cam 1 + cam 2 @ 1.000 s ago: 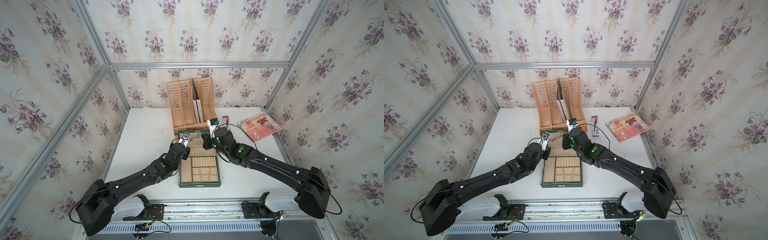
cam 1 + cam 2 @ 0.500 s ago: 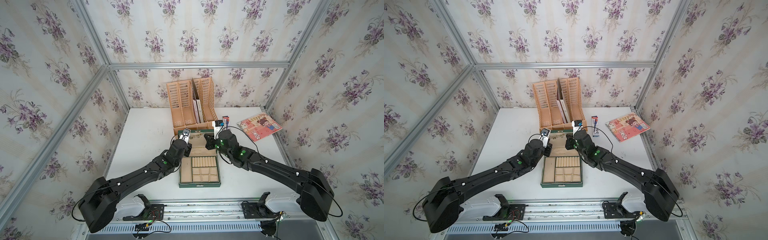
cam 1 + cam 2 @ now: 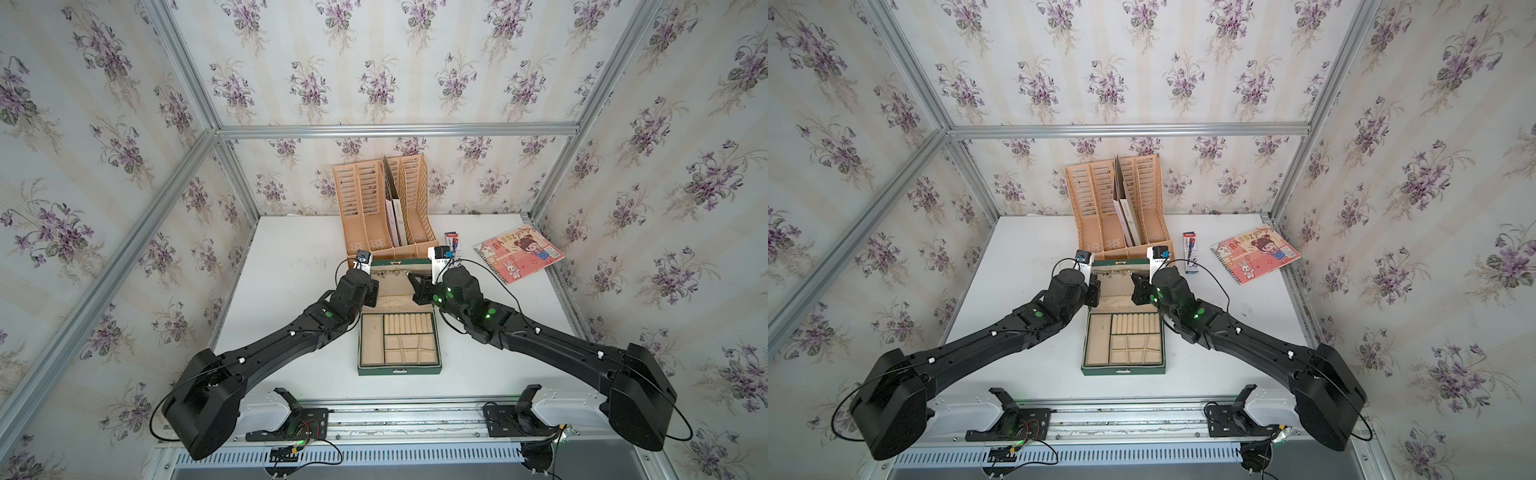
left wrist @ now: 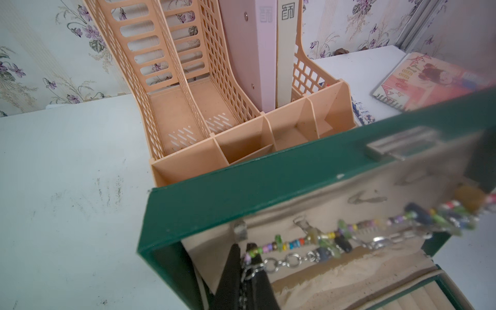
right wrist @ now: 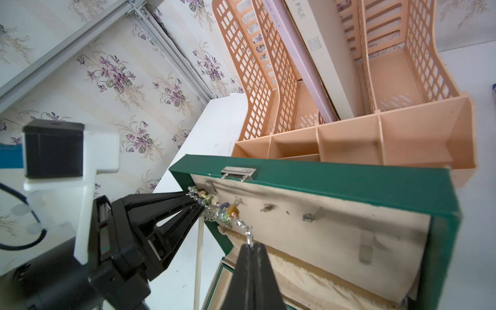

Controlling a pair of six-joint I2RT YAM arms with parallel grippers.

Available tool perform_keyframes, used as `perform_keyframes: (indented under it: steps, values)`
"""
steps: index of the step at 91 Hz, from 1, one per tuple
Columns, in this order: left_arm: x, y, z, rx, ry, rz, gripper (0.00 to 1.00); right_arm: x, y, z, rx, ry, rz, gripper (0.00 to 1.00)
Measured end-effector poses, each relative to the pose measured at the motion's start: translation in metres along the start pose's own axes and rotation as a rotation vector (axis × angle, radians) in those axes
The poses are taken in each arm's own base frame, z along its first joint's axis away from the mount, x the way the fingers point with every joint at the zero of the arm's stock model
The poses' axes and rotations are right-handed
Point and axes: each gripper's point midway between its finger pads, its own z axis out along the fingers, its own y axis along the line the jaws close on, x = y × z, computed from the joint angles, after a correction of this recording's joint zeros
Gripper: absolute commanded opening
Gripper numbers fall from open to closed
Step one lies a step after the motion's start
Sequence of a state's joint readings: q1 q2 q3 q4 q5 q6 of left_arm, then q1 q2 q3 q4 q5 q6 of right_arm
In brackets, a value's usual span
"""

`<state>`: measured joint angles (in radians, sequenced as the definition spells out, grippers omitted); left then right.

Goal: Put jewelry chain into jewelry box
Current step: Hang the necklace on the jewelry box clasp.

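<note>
The jewelry box [image 3: 399, 370] [image 3: 1123, 368] stands open on the table, its green lid [image 4: 268, 182] [image 5: 349, 182] upright with a metal clasp [image 5: 237, 171] on top. The jewelry chain [image 4: 322, 241] [image 5: 222, 212], silver links with small coloured beads, is stretched across the beige inner lining of the lid, just below a row of small hooks. My left gripper [image 4: 245, 248] [image 3: 374, 277] is shut on one end of it. My right gripper [image 5: 251, 245] [image 3: 412, 277] is shut on the other end. In both top views the chain [image 3: 392, 272] [image 3: 1113, 273] shows as a thin line between them.
An orange-tan file holder [image 3: 382, 208] [image 3: 1117, 208] with folders stands right behind the lid. A pen pack [image 3: 453, 241] and a picture book [image 3: 519, 257] lie at the back right. The box's compartments [image 3: 409, 347] lie below the grippers.
Both grippers have shifted only a little, at about the same height, carrying the chain between them. The box has not moved.
</note>
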<state>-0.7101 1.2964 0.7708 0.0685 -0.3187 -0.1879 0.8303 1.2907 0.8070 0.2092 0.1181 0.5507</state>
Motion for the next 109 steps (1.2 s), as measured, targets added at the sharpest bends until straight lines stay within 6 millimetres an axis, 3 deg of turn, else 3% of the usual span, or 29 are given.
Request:
perform_keyframes:
  steps: [30, 77, 109]
  values:
    - [0.001, -0.003, 0.005, 0.017, 0.036, -0.021, 0.0, 0.014, -0.003, 0.01, -0.009, 0.024, 0.034, 0.0]
    - [-0.014, -0.012, 0.003, 0.05, 0.117, -0.125, 0.0, 0.003, -0.011, 0.0, 0.008, -0.058, 0.135, 0.0]
    - [0.006, -0.011, 0.016, 0.041, 0.255, -0.194, 0.0, 0.011, -0.017, 0.004, 0.031, -0.045, 0.162, 0.0]
